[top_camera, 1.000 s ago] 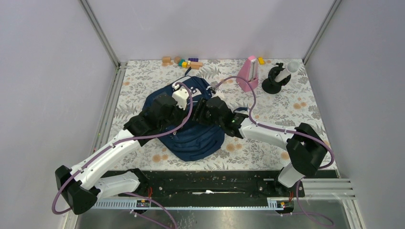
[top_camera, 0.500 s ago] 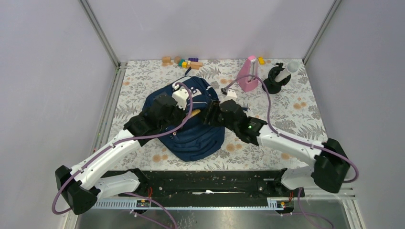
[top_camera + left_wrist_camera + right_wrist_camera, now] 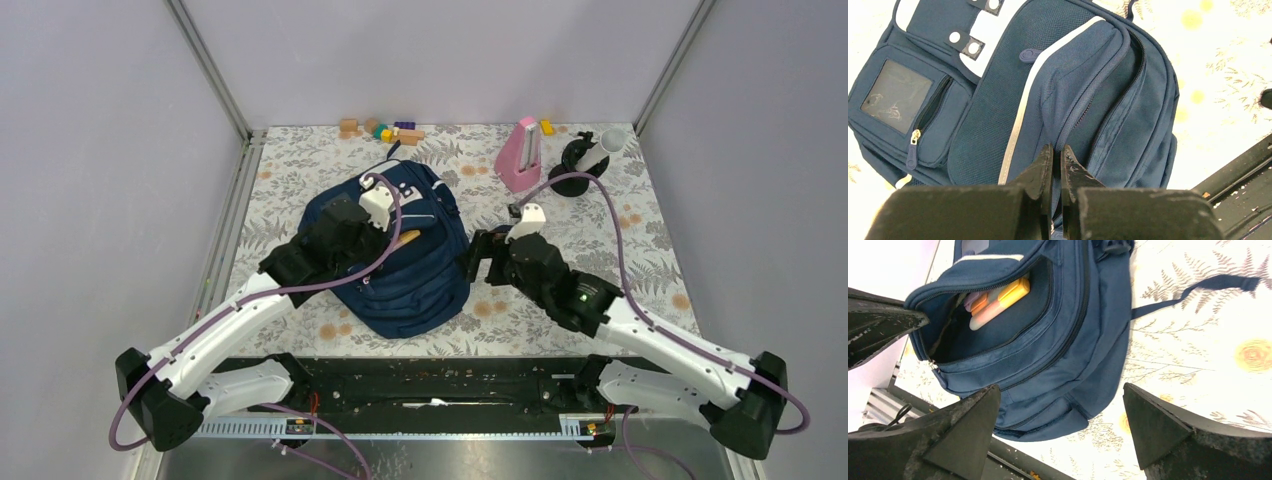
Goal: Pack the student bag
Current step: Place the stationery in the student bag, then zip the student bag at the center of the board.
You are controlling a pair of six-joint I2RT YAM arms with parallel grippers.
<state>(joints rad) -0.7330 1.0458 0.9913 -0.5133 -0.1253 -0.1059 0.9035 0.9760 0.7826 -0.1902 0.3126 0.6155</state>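
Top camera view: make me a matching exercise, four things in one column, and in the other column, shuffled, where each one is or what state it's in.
Things
1. left gripper
2. right gripper
3. highlighters
4. pink wedge

Places or states
A. open, holding nothing, on the right side of the student bag
B. inside the bag's open pocket
C. standing upright at the back, apart from the bag
D. shut on the bag's fabric

Pairs: 1-D, 2-A, 3-B, 4-C
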